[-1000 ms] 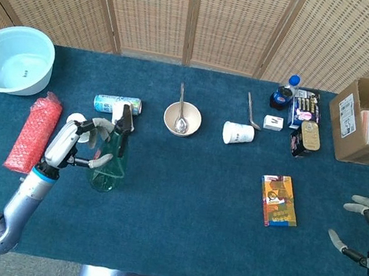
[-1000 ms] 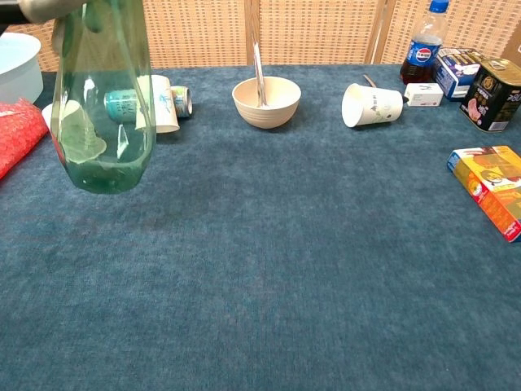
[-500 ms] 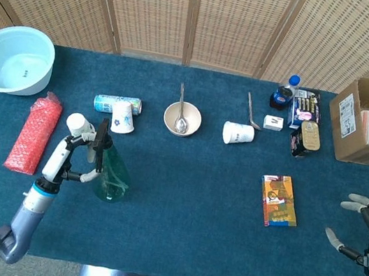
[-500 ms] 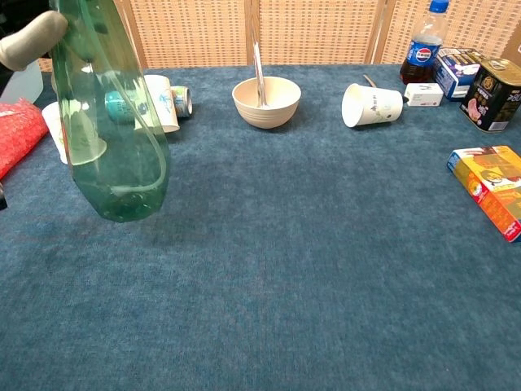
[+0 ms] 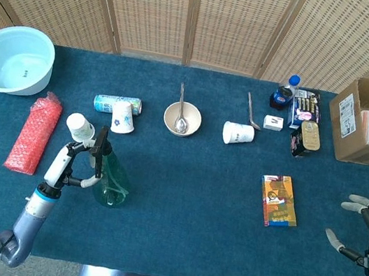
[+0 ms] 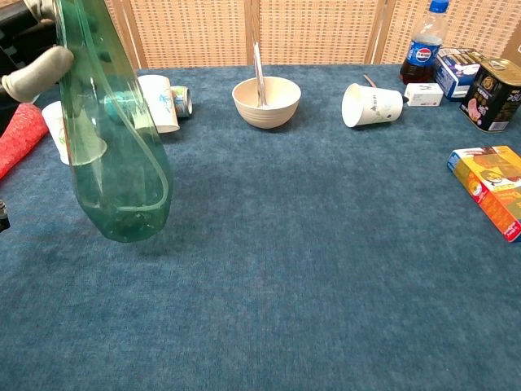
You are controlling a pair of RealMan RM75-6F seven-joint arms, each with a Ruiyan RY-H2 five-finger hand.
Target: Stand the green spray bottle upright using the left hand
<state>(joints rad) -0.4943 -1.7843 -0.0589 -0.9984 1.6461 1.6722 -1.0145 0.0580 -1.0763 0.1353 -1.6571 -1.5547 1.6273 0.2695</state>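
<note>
Update: the green spray bottle (image 5: 110, 181) has moved right and toward me over the last second and is now held base-down above the blue table (image 5: 183, 230), just in front of the two paper cups on the left side. A second ago its base was further back; in the chest view the base is still off the cloth, and the body leans, neck tipped toward my left.

My left hand (image 5: 75, 162) has stayed on it, wrapped around the upper body and neck near the black trigger head. The fingers are partly hidden behind the bottle, so I can't tell how tight the hold is, but it's clearly not released.

My right hand (image 5: 367, 229) hangs spread and empty at the table's right edge, unchanged.

Read: not done yet. Bottle is up but not plumb, and I'd guess it drops if I let go now. Straighten and set it down first, then ease off.
</note>
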